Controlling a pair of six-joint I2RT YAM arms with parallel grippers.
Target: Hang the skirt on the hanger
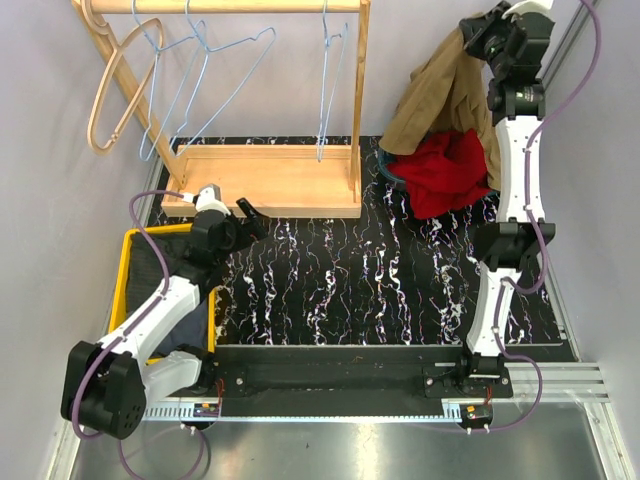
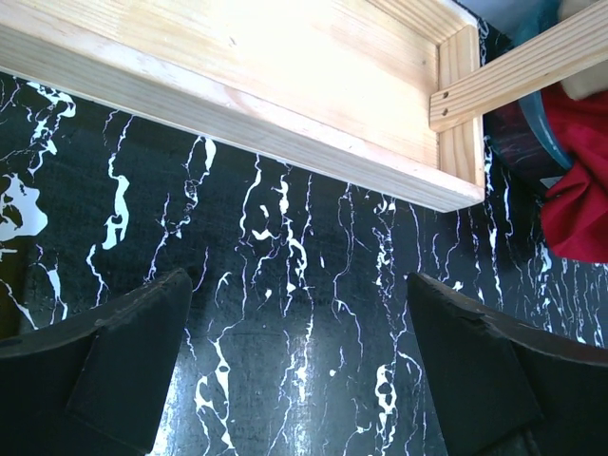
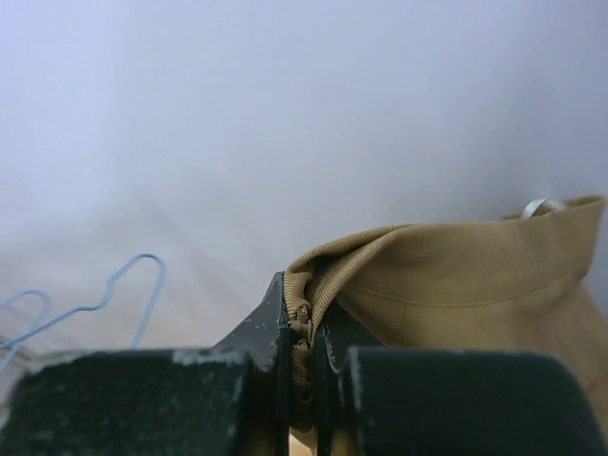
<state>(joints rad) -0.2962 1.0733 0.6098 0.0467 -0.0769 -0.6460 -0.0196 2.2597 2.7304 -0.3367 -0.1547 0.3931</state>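
Right pincer (image 3: 302, 334) pinched shut on ribbed waistband (image 3: 318, 271) of limp tan cloth skirt (image 3: 456, 285), right of wooden rack (image 1: 262, 178). Light, floppy; waistband probably my firmest hold. Left pincer (image 2: 304, 361) gaping, empty.

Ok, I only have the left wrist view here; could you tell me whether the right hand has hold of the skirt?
Observer: Yes, the right hand is shut on the waistband of the tan skirt, held high over the far right corner of the table.
Operator: Thanks. Where are the hangers?
Observer: Blue wire hangers and a wooden hanger hang from the rack's top rail.
Operator: And my left hand?
Observer: The left hand is low beside the rack's base, well apart from the skirt.
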